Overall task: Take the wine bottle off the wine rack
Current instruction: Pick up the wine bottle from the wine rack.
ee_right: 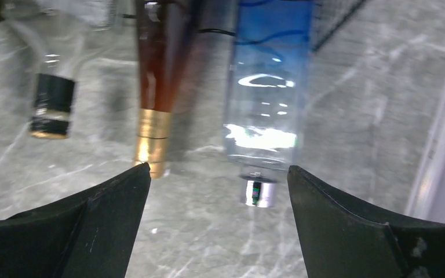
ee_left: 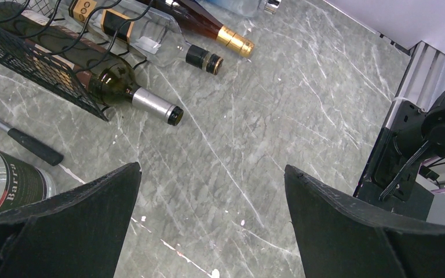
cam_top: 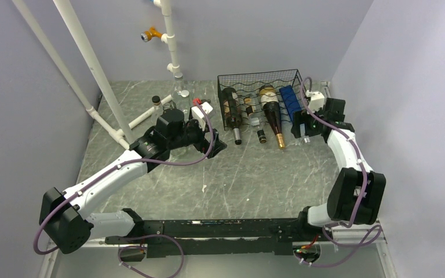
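Observation:
The black wire wine rack stands at the back of the table with several bottles lying in it, necks toward me. From left they are a dark green wine bottle with a silver neck, a small black-capped bottle, a brown gold-capped bottle and a blue bottle. My right gripper is open just in front of the blue bottle; its silver cap sits beyond the fingertips, nearer the right finger. My left gripper is open over bare table, left of the rack.
White pipes slant across the left rear. Clear bottles and a small jar stand behind my left arm. A clear labelled bottle and a black-handled tool lie near my left finger. Walls close in on both sides.

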`<state>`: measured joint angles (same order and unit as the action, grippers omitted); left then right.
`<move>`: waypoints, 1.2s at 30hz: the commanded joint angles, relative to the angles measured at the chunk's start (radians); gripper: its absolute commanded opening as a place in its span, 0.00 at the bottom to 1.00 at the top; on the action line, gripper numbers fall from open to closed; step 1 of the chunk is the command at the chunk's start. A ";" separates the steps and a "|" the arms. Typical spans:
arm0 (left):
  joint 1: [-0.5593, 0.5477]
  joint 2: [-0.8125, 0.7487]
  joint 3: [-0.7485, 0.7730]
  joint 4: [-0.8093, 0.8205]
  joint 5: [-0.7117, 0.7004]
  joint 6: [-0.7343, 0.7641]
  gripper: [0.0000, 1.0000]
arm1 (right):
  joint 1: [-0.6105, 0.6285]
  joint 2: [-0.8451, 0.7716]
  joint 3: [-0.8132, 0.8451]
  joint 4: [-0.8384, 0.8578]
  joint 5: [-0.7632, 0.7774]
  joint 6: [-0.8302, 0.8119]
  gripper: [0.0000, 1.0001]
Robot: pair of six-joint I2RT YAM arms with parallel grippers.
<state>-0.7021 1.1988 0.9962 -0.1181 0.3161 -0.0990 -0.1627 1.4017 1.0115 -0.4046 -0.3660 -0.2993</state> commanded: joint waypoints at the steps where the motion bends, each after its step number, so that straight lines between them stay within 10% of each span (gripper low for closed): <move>1: -0.005 -0.036 0.024 0.017 -0.002 -0.008 0.99 | -0.041 0.034 -0.004 0.086 0.090 -0.005 0.91; 24: -0.007 -0.028 0.024 0.014 -0.005 -0.004 0.99 | 0.015 0.361 0.215 0.062 0.172 -0.128 0.91; 36: -0.007 -0.037 0.021 0.014 -0.002 -0.004 0.99 | 0.056 0.433 0.223 0.106 0.285 -0.159 0.75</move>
<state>-0.7040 1.1988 0.9962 -0.1184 0.3157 -0.0986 -0.1154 1.8229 1.2057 -0.3370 -0.1303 -0.4416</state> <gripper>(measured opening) 0.992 0.780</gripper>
